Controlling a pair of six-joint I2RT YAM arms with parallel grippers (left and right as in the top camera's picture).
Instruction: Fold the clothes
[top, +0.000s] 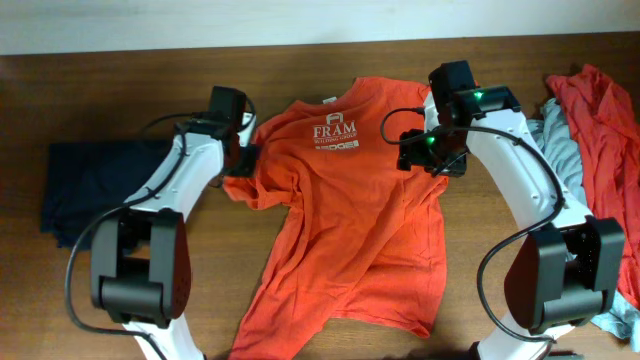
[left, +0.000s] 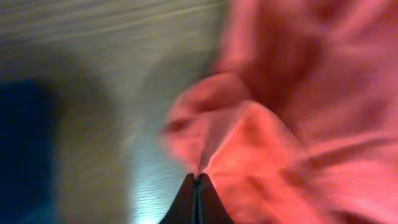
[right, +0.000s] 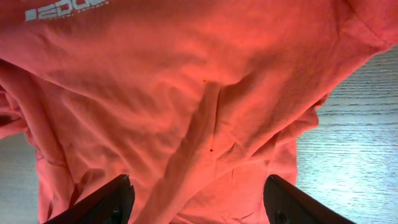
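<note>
Your orange T-shirt (top: 350, 210) lay print-up across the middle of the wooden table (top: 120, 90). Its collar pointed away from the arm bases, and its body was rumpled and skewed toward the near edge. The shirt had not been flattened, and no fold had been made.

Your left gripper (top: 243, 160) sat at the shirt's left sleeve. The blurred left wrist view showed its fingers pressed together on a raised ridge of orange cloth (left: 249, 143). That pinch looked meant for drawing the bunched sleeve outward.

Your right gripper (top: 432, 158) hung over the opposite shoulder and sleeve. In the right wrist view its fingers (right: 112, 196) stood wide apart above the creased fabric (right: 186, 99), holding nothing. It seemed placed to take the matching corner, so that both sides could be stretched together.

A dark navy garment (top: 90, 185) lay just beyond the left sleeve, beside the left arm. A heap with a red garment (top: 600, 120) and a grey-blue garment (top: 560, 150) crowded the table's right end, close to the right arm. Neither touched the shirt, but both cut into the room available for spreading the sleeves. The deep creases running down the shirt's body seemed the nearer obstacle to a clean fold.
</note>
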